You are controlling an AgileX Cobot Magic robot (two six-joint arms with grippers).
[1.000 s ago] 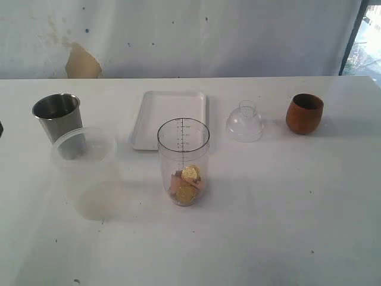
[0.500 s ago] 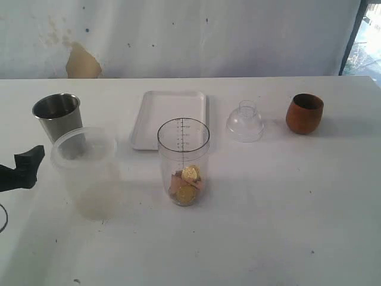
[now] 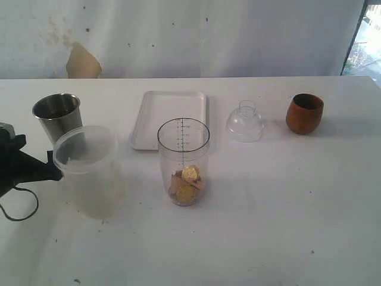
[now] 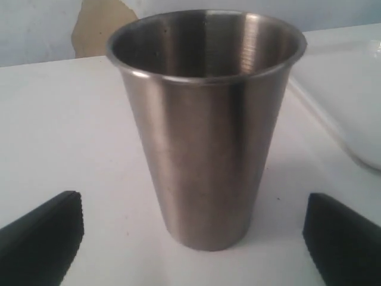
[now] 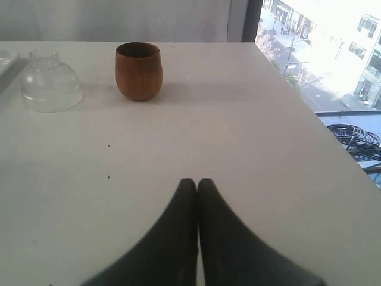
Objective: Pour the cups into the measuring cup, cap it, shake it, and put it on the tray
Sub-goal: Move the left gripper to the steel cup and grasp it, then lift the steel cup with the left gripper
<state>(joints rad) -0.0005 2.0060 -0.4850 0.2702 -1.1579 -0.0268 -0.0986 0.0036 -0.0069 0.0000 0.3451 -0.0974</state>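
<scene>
The steel tumbler (image 3: 56, 116) stands at the far left; in the left wrist view the tumbler (image 4: 205, 119) is upright just ahead of my left gripper (image 4: 191, 202). My left gripper (image 3: 38, 158) is open, its fingers wide to either side of the tumbler's base and not touching it. The measuring cup (image 3: 183, 161) stands mid-table, uncapped, with gold coins and pinkish bits at its bottom. Behind it lies the tray (image 3: 168, 118). The cap (image 3: 245, 122) and wooden cup (image 3: 304, 113) sit at the right. My right gripper (image 5: 197, 185) is shut and empty, well short of the wooden cup (image 5: 138, 70) and cap (image 5: 50, 80).
A frosted plastic tub (image 3: 86, 170) stands right beside the tumbler, between it and the measuring cup, and partly covers the tumbler in the exterior view. The table's right edge (image 5: 333, 155) runs beside my right gripper. A white wall backs the table.
My left arm has come in from the left edge of the exterior view and moved down toward the tumbler. The frosted plastic tub has shifted slightly to the right; the other objects on the table have not moved.
</scene>
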